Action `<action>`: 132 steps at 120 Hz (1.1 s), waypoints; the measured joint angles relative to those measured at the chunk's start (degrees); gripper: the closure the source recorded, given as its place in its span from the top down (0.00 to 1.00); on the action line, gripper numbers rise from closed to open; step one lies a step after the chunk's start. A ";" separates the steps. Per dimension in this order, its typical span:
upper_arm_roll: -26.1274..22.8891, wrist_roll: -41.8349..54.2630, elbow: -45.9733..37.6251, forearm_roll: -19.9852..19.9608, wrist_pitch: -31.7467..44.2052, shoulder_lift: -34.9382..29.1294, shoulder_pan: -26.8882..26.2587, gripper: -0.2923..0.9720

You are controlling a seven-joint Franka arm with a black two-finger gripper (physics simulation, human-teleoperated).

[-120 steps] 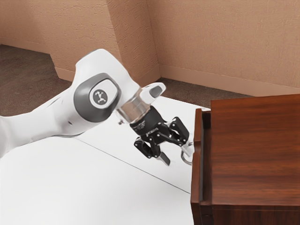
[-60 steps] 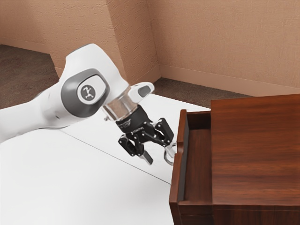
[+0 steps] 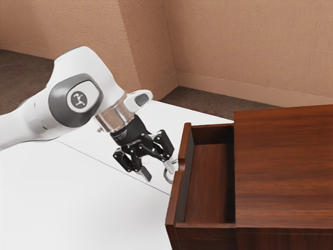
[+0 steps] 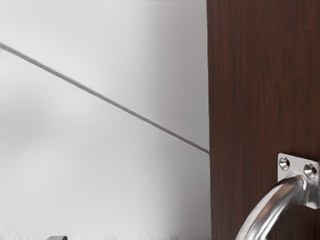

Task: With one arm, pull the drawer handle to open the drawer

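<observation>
1. The arm (image 3: pixel 73 104), smooth white shells with a round grey joint cap, reaches over the table (image 3: pixel 62 208), a flat matte white top crossed by a thin seam.
2. The gripper (image 3: pixel 157 172) is black and angular. Its fingers stand spread, the farther one at the handle (image 3: pixel 167 176) and the nearer one apart from it.
3. In the wrist view the handle (image 4: pixel 272 206) is a curved silvery metal bar on a square plate with two screws.
4. The drawer (image 3: pixel 208 177), dark reddish wood with fine grain, stands well out of the boxy cabinet (image 3: pixel 283 166) at the exterior view's right, its inner floor showing.
</observation>
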 joint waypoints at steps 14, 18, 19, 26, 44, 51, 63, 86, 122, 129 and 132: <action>0.44 0.05 -0.33 0.04 -0.38 -0.41 0.15 0.59; 0.68 0.06 -0.49 0.06 -0.51 -0.53 0.12 0.59; 0.73 0.06 -0.52 0.07 -0.53 -0.59 0.13 0.59; 0.92 0.06 -0.69 0.10 -0.74 -0.81 0.22 0.59; 1.68 0.09 -1.10 0.14 -1.36 -1.29 0.29 0.59; 1.74 0.10 -1.22 0.19 -1.61 -1.39 0.48 0.59; 1.95 0.11 -1.44 0.81 -1.99 -1.72 0.57 0.59; 3.00 0.11 -1.49 2.13 -3.04 -2.38 0.52 0.59; 3.80 0.12 -1.42 3.15 -4.44 -2.85 0.32 0.62; 3.80 0.12 -1.36 3.21 -4.53 -2.99 0.32 0.63; 3.83 0.12 -1.35 3.23 -4.56 -3.22 0.29 0.63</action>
